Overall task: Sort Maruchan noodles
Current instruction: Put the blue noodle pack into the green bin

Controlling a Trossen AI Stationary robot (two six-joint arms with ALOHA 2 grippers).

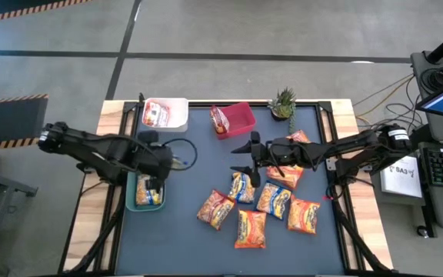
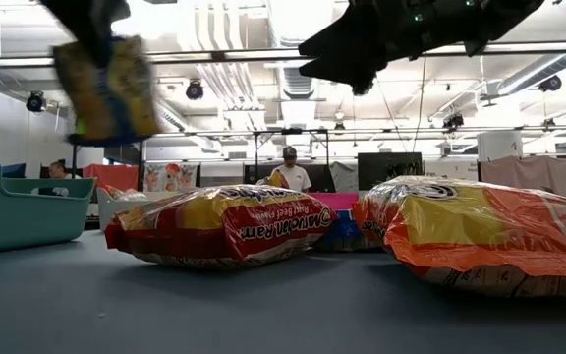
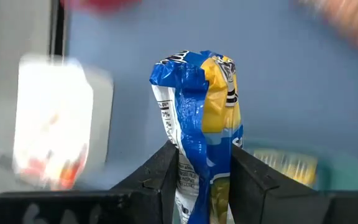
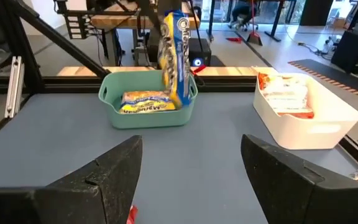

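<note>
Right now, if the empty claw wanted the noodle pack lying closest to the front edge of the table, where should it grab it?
Probably from straight above. That orange pack lies flat on the table, so no side sticks up. Pinch across its narrow width, near the middle, where the crinkly wrapper puffs up. The right claw is open and empty; the left claw holds a blue-yellow pack near the green bin.
</note>
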